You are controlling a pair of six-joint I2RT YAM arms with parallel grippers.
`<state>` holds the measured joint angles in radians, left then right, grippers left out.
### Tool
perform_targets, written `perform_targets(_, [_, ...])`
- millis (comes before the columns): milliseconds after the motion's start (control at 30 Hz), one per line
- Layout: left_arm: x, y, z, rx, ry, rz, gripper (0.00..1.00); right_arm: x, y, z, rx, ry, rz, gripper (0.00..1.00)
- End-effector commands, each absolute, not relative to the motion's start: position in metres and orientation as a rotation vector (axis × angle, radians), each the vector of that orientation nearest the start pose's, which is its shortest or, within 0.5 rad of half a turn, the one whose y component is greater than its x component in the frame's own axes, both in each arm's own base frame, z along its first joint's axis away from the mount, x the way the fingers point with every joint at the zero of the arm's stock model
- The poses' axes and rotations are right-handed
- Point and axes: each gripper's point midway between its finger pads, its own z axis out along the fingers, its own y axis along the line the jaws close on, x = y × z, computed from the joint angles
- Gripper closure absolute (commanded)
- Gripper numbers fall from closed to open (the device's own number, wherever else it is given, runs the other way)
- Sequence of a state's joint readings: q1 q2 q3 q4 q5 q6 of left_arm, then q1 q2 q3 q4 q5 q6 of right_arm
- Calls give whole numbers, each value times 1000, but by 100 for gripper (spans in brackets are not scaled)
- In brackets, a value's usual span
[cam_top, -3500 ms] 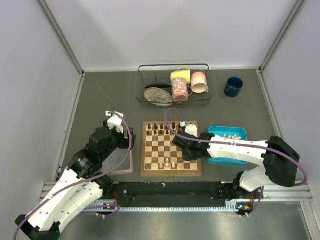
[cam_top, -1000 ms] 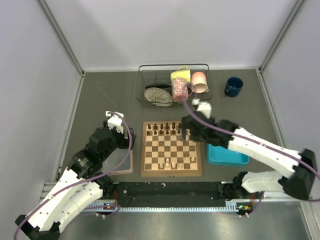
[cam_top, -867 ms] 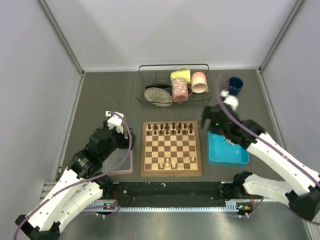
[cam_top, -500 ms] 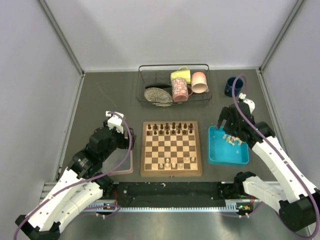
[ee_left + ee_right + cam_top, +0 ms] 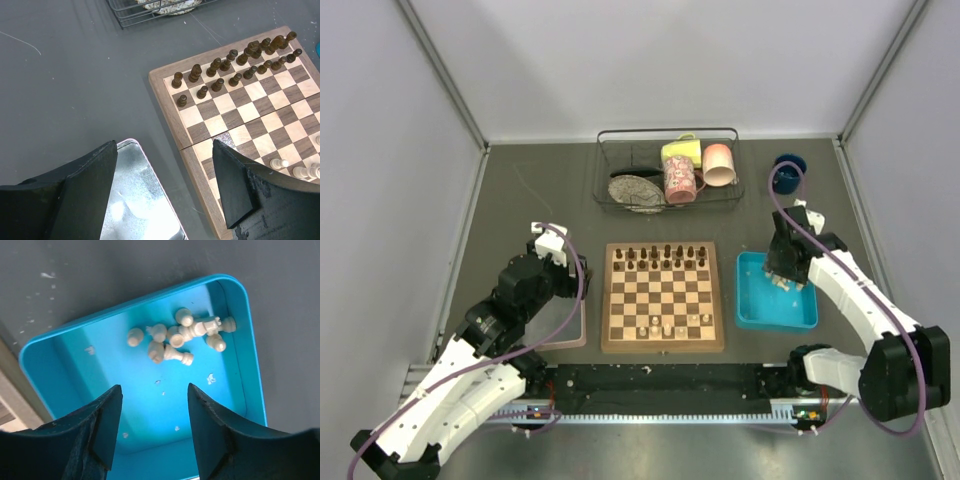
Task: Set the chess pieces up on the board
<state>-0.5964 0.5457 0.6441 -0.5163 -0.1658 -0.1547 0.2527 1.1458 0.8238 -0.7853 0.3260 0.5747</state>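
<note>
Right gripper point(image 5: 155, 390) hangs over the blue tray point(image 5: 75, 365), fingers spread with nothing between them. The cream chess pieces point(image 5: 180, 337) lie toppled in a loose heap near one corner of that tray, ahead of the fingertips rather than between them. The longer ones point roughly across, from finger to finger, so the wrist probably needs to turn. The tray sits just right of the board point(image 5: 665, 295). The left gripper point(image 5: 165, 165), also spread and empty, waits beyond the board's left side, so the right arm is plainly nearer.
</note>
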Motion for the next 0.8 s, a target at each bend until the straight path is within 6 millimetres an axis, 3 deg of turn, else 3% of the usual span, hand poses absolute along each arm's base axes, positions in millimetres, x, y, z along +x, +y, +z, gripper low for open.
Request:
perform_targets(0, [219,-120,208,320,1913,-333,19,245,16,82,613,2546,-140,47])
perform_targets(267, [219,-122,208,322,1917,-337,18,247,22,65,594,2577,-76,59])
perform_targets(767, [219,-121,207,320,1918,-334,19,253,9,51,543,2604,-173,65])
